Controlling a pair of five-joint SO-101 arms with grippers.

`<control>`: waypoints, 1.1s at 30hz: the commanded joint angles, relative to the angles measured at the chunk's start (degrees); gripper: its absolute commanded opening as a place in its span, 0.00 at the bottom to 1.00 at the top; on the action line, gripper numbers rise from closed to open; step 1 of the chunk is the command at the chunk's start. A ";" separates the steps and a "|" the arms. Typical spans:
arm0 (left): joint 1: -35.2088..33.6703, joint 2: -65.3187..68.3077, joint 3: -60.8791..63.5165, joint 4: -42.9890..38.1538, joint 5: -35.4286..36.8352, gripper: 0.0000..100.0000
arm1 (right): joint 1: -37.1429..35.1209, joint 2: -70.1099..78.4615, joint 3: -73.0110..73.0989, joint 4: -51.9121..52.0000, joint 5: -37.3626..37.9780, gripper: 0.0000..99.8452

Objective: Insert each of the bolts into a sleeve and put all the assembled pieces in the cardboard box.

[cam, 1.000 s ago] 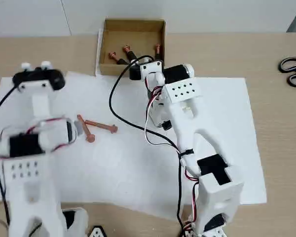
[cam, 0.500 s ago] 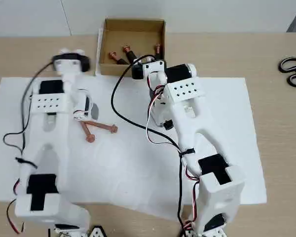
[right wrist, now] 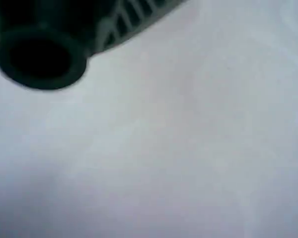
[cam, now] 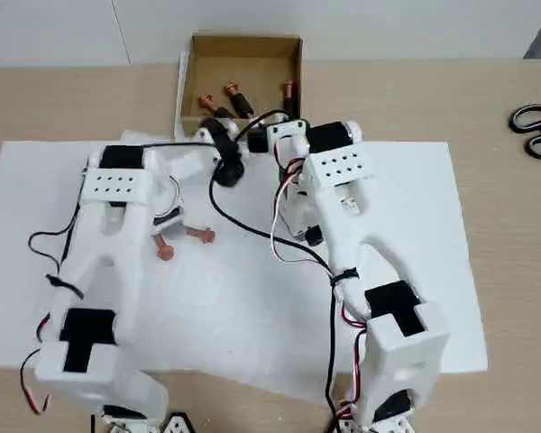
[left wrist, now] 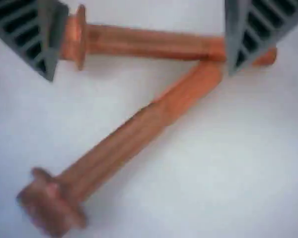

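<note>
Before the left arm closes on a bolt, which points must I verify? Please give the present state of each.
1. Left hand open: ok.
2. Fingers across the upper bolt shaft: not ok, they stand over its two ends.
3. Upper bolt free of the second bolt: not ok, their tips meet.
4. Black sleeve held, mouth unblocked: ok.
5. Cardboard box has room: ok.
</note>
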 commanded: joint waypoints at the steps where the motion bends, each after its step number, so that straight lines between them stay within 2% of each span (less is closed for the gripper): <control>1: 1.05 2.20 -2.51 -1.23 -4.13 0.21 | 1.54 -3.91 -0.35 0.22 0.62 0.01; 5: 2.20 5.45 -2.77 -1.49 -6.15 0.21 | 2.07 -3.91 -0.35 0.22 0.62 0.01; 10: 2.64 9.41 -2.77 -6.77 -6.15 0.21 | 2.07 -3.91 -0.35 0.22 0.62 0.01; 16: 3.25 12.31 -2.77 -8.97 -6.15 0.21 | 2.07 -3.91 -0.35 0.13 0.62 0.01; 26: 7.74 12.48 -2.77 -8.88 -6.07 0.01 | 2.07 -3.91 -0.35 0.04 0.62 0.01; 33: 8.44 12.22 -2.77 -8.44 -5.80 0.01 | 2.07 -3.91 -0.35 0.04 0.62 0.01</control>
